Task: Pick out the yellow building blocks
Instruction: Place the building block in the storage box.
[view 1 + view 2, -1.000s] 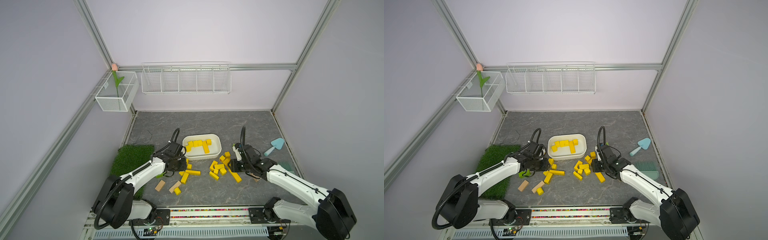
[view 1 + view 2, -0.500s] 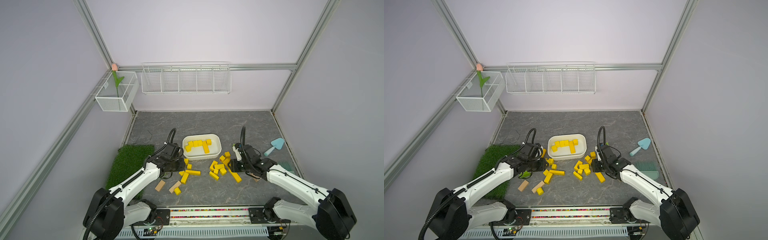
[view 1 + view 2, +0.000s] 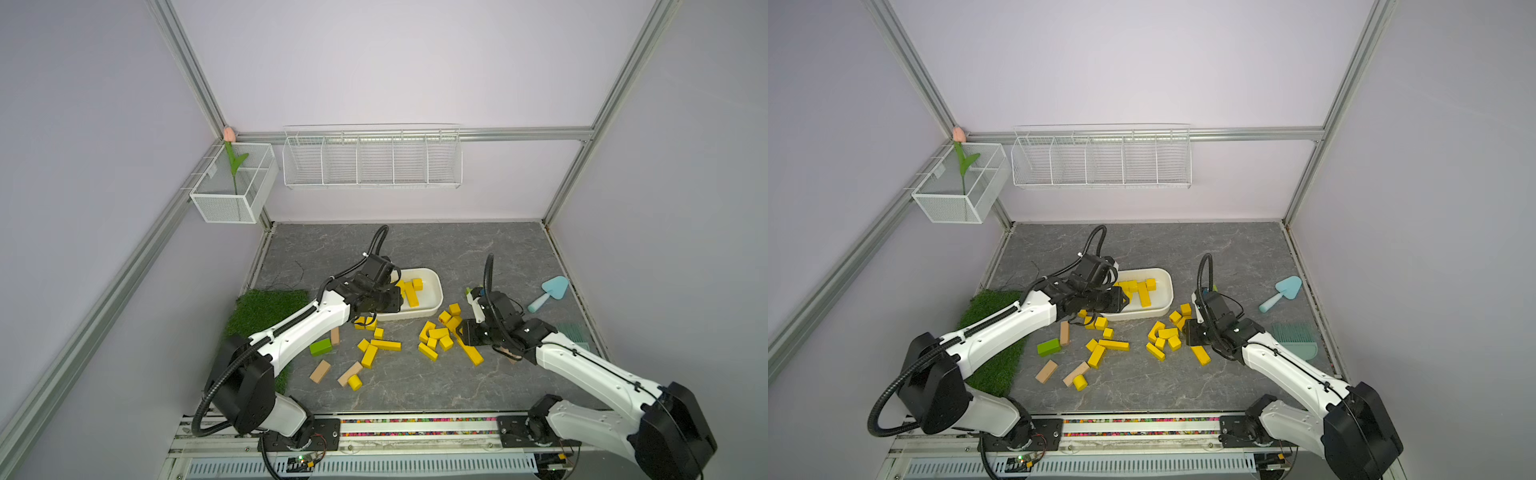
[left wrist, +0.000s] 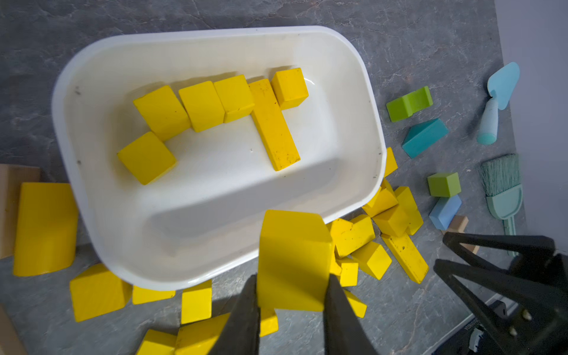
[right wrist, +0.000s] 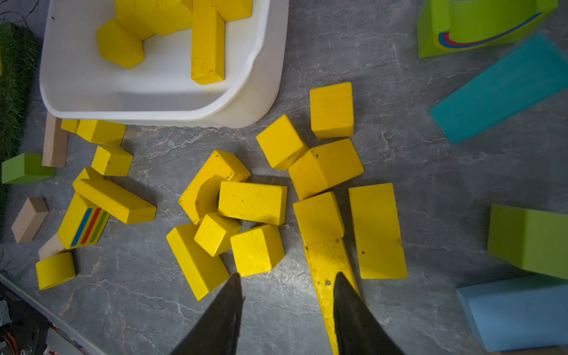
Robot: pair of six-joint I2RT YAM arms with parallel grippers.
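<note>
My left gripper [image 4: 292, 278] is shut on a yellow block [image 4: 293, 255], held above the near rim of the white tub [image 4: 373, 129]. In both top views this gripper [image 3: 388, 300] hangs over the tub's near left corner [image 3: 1113, 316]. Several yellow building blocks [image 4: 270, 123] lie inside the tub. More lie loose on the floor in two groups [image 3: 436, 337] [image 3: 376, 349]. My right gripper [image 5: 287, 275] is open above the floor at the right group's near edge. Mostly bare floor lies between its fingers. One finger overlaps a long yellow bar [image 5: 322, 267].
Tan blocks [image 3: 320, 371] and a green block [image 3: 320, 347] lie near the grass mat [image 3: 266, 309]. Green and blue blocks [image 5: 528, 239] sit right of the right-hand yellow pile. A blue trowel [image 3: 550, 291] and a teal brush [image 3: 1296, 338] lie by the right wall.
My left gripper has carried the yellow block from the floor left of the tub up and over the tub's near rim. The right arm has barely moved.
</note>
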